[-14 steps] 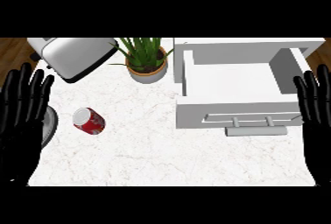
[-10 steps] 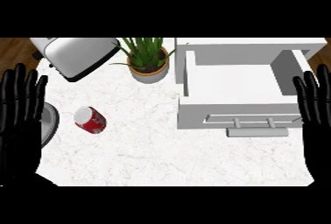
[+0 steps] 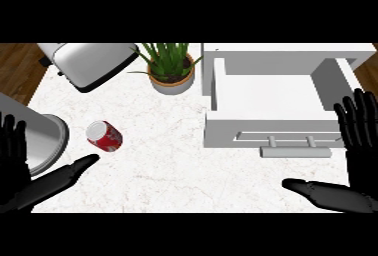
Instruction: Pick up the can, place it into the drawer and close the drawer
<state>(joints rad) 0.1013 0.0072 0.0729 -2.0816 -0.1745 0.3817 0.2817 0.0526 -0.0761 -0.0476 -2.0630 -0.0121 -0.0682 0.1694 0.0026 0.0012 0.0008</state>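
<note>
A red can with a silver top stood upright at left of centre. The white drawer stood open at upper right, handle facing down-frame.

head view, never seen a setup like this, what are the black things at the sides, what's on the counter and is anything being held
This one picture is taken from the robot's head, looking steeply down at a white counter. The black shapes are the robot's two hands: the left hand at the left edge and the right hand at the right edge. Both are open, with fingers straight, and hold nothing. A red can sits near the left hand, untouched. A white drawer stands open at the right. At the back are a plant and a toaster. A grey round object shows partly at the left; I cannot tell what it is.
</note>
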